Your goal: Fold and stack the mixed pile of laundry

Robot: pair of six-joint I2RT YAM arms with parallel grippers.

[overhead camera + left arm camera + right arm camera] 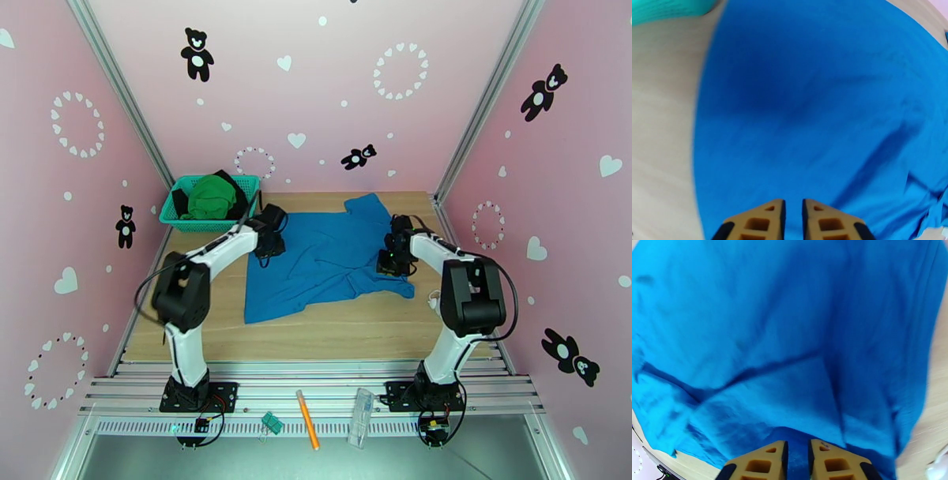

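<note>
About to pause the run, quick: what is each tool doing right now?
Left tool: nearly closed over the blue shirt; a grip cannot be told.
Right tool: nearly closed over the blue shirt.

Top view: high above and behind the arm bases, angled down and forward over the whole table. Left wrist: very close over the blue shirt, looking past the left gripper at bottom centre, teal basket at upper left. Right wrist: equally close, past the right gripper. Shared by all three: the shirt.
</note>
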